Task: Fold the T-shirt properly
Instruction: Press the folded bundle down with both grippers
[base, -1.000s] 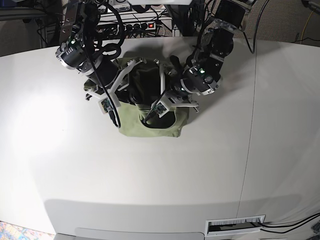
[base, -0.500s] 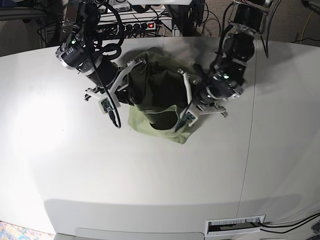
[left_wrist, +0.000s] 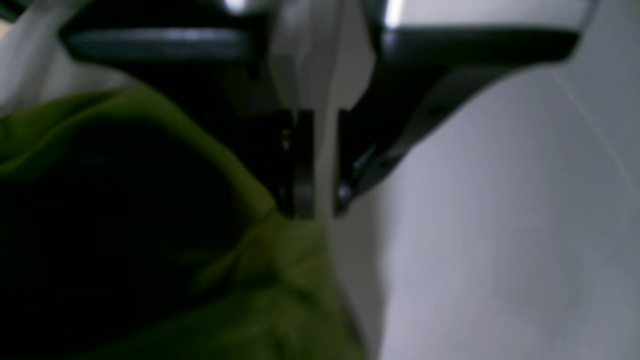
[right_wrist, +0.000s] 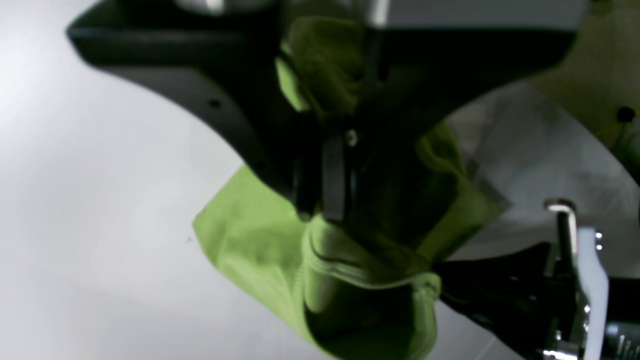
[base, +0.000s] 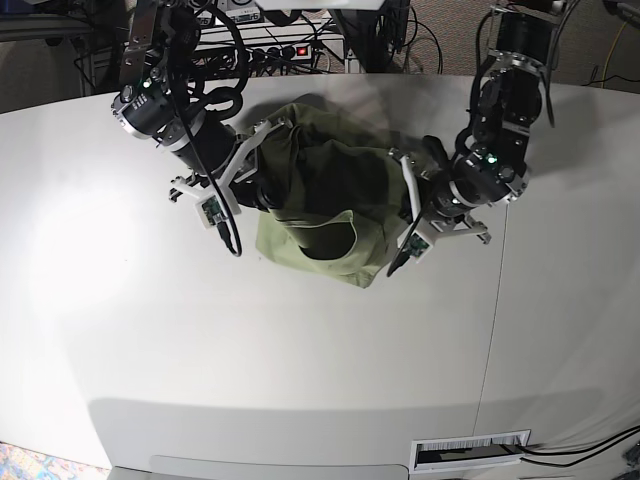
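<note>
L pincer (left_wrist: 315, 200) shut beside T-shirt & R pincer (right_wrist: 327, 210) clamped on it, arms angled inward.

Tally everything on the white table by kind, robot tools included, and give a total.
Olive-green T-shirt: 1
Robot tools: 2, the left tool and the right tool, each at an edge of the shirt
Total: 3
</note>
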